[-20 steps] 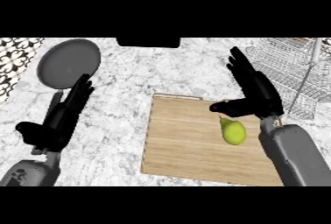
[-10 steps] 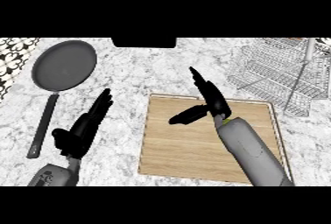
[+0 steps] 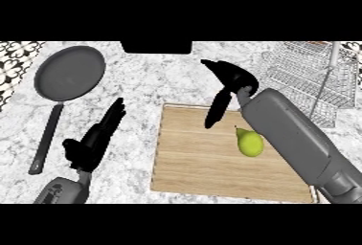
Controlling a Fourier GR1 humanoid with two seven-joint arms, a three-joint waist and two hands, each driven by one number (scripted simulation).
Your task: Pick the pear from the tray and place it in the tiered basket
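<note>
Right robot hand (image 3: 228, 83) has risen, fingers drooping.

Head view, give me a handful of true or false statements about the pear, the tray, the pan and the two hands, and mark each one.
1. The pear lies on the wooden tray. True.
2. The right hand is curled round the pear. False: its fingers are straight and the pear lies apart from it, beside the forearm.
3. The frying pan sits to the left of the tray on the counter. True.
4. The pear is already in the tiered basket. False: it is on the tray.
5. The left hand holds the pan's handle. False: it is open, right of the handle.
</note>
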